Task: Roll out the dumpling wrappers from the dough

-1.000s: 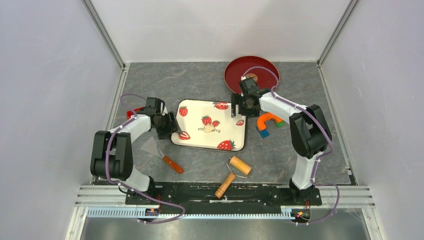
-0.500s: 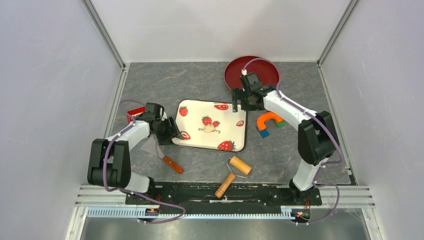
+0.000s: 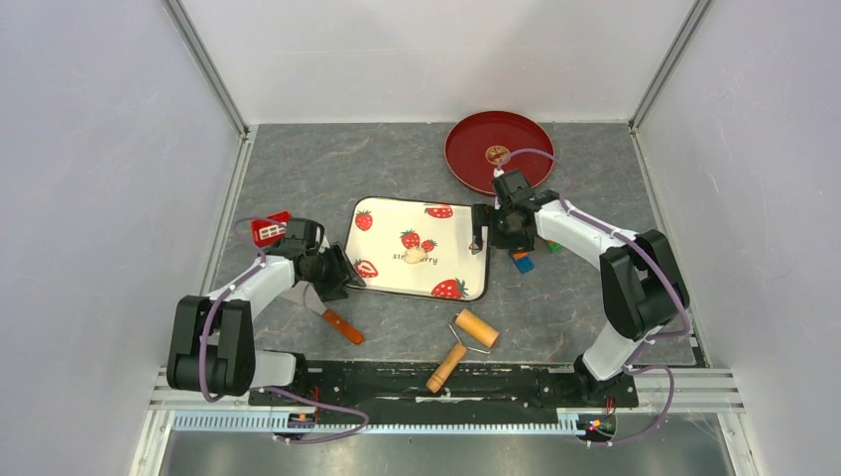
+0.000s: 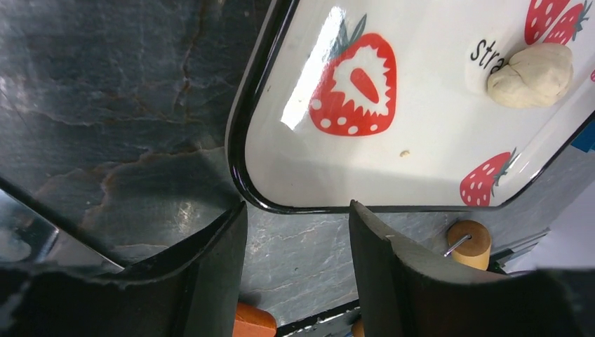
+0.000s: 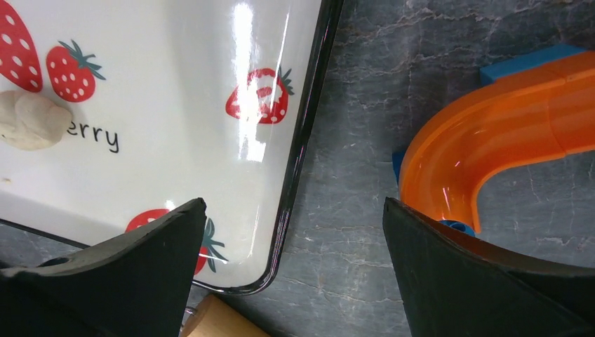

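Observation:
A pale cream dough lump (image 3: 414, 255) lies on the strawberry-print tray (image 3: 448, 236), near its middle. It also shows in the left wrist view (image 4: 531, 76) and the right wrist view (image 5: 28, 121). No thin round dumpling wrappers are in view. My left gripper (image 3: 335, 274) is open and empty, low over the table at the tray's near-left corner (image 4: 242, 161). My right gripper (image 3: 483, 230) is open and empty, straddling the tray's right rim (image 5: 300, 158). The wooden rolling pin (image 3: 477, 328) lies near the front, with its handle (image 3: 446, 367) beside it.
A red plate (image 3: 499, 151) with a gold-brown emblem sits at the back right. A scraper with an orange handle (image 3: 340, 324) lies under my left arm. A small red-and-white object (image 3: 270, 229) is left of it. An orange arch (image 5: 491, 140) and a blue block (image 3: 523, 264) lie right of the tray.
My right gripper has moved from the tray's back-right corner toward me to the tray's right edge, uncovering the plate's emblem. My left gripper has slid nearer, to the tray's near-left corner.

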Controlling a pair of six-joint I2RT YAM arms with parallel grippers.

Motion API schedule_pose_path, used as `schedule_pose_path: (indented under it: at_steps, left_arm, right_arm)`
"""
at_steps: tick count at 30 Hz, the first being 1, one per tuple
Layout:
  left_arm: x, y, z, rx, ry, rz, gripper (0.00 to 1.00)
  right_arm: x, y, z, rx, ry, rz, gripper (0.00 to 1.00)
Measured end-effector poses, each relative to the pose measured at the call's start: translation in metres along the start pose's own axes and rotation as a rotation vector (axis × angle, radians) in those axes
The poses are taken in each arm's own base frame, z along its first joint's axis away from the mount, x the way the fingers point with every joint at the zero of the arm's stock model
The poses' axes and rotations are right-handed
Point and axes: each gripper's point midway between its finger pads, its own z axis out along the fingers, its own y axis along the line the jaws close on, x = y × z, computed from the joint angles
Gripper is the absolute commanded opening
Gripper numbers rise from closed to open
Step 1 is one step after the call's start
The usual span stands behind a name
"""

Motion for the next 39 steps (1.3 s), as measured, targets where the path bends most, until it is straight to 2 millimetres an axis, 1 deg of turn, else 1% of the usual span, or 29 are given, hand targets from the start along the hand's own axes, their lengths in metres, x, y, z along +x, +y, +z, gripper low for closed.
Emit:
schedule_pose_path:
  at_steps: [3,6,8,10,12,14,17,20,22,24,27,29,35,39]
  left_arm:
    - [0.005,-0.002,-0.001,0.005,0.002,-0.020,0.61]
    - [0.008,-0.007,-0.005,0.011,-0.003,-0.018,0.64]
    - [0.011,-0.006,-0.010,-0.002,-0.007,-0.026,0.66]
    - [0.011,-0.004,-0.015,-0.029,-0.013,-0.038,0.66]
    - [0.008,-0.004,-0.021,-0.051,-0.023,-0.040,0.67]
    - [-0.001,-0.005,-0.028,-0.085,-0.039,-0.041,0.67]
    - [-0.019,-0.010,-0.038,-0.125,-0.079,-0.034,0.68]
    - [-0.031,-0.011,-0.040,-0.157,-0.093,-0.007,0.68]
    - [-0.037,-0.008,-0.034,-0.181,-0.078,0.023,0.68]
    - [-0.038,-0.002,-0.025,-0.206,-0.040,0.050,0.68]
    - [-0.034,0.010,-0.007,-0.241,0.028,0.085,0.67]
    - [-0.029,0.013,0.005,-0.230,0.073,0.091,0.65]
    - [-0.025,-0.008,0.012,-0.088,0.103,0.090,0.65]
    - [-0.022,-0.014,0.014,-0.044,0.117,0.088,0.64]
  right_arm:
    - [-0.004,-0.001,0.000,-0.028,0.000,0.020,0.97]
    - [-0.007,-0.002,-0.001,-0.058,0.000,0.029,0.96]
    - [-0.009,-0.002,-0.001,-0.076,0.000,0.035,0.94]
    - [-0.010,-0.003,-0.001,-0.100,0.005,0.045,0.92]
    - [-0.009,-0.003,0.001,-0.125,0.011,0.057,0.90]
    - [-0.003,-0.004,0.004,-0.147,0.026,0.068,0.89]
    - [0.010,-0.006,0.009,-0.168,0.059,0.083,0.87]
    - [0.020,-0.003,0.014,-0.190,0.087,0.095,0.88]
    - [0.022,0.000,0.016,-0.210,0.096,0.106,0.89]
    - [0.019,0.004,0.017,-0.231,0.085,0.112,0.89]
    - [0.013,0.009,0.018,-0.254,0.067,0.121,0.90]
    - [0.010,0.011,0.019,-0.265,0.055,0.125,0.90]
    - [0.008,0.019,0.020,-0.301,0.048,0.132,0.90]
    - [0.007,0.026,0.021,-0.322,0.044,0.163,0.91]
